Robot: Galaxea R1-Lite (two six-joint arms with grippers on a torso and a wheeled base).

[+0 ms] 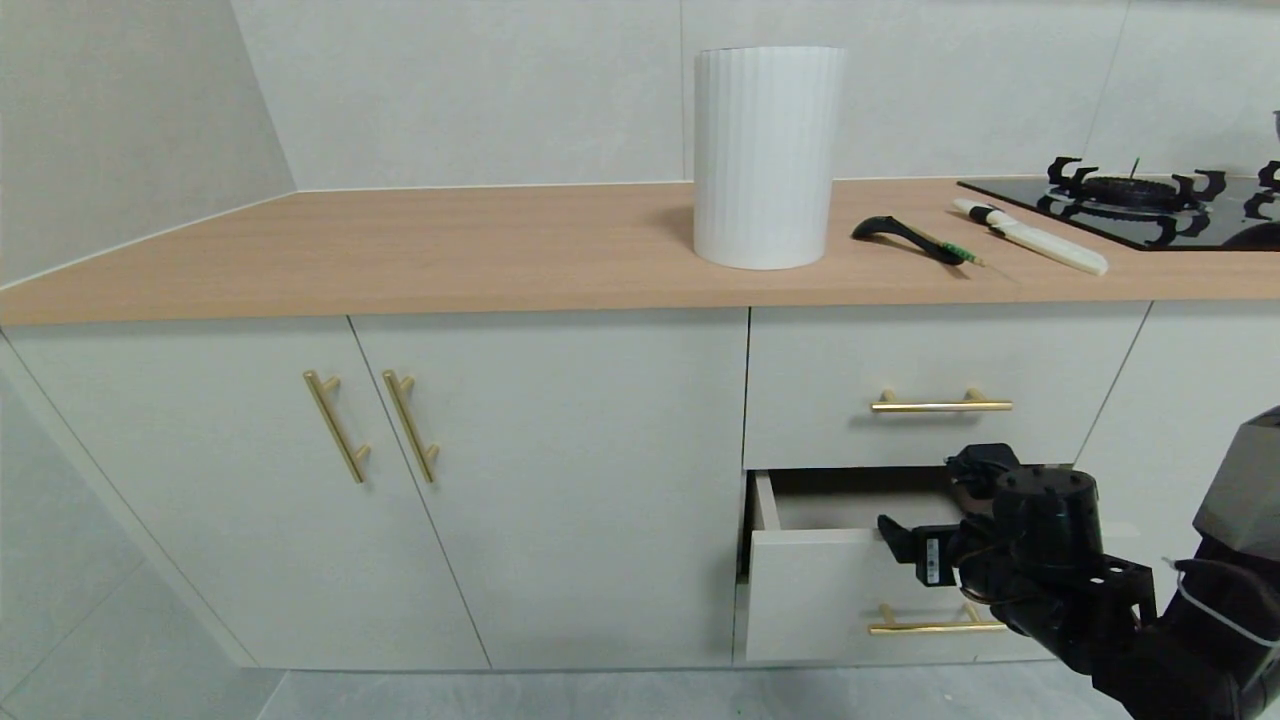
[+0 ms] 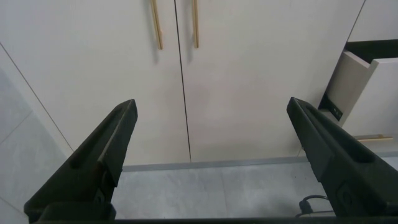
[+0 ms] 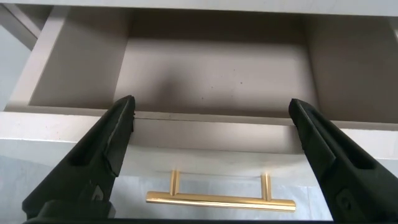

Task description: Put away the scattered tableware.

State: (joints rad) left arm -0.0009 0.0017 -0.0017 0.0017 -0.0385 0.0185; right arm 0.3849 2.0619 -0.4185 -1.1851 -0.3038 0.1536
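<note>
Black spoon [image 1: 905,238] and white knife [image 1: 1035,237] lie on the wooden countertop [image 1: 450,245] just right of the white ribbed canister [image 1: 765,155], while below that canister the lower drawer [image 1: 810,590] stands pulled out, the right gripper [image 3: 211,106] spread wide over its front and the left gripper [image 2: 211,104] equally wide before the cabinet doors [image 2: 249,93].

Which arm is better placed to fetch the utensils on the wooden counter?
Right. The right pincer hangs open at the open white lower drawer, below the black spoon and white knife. The left pincer faces the white cupboard doors.
</note>
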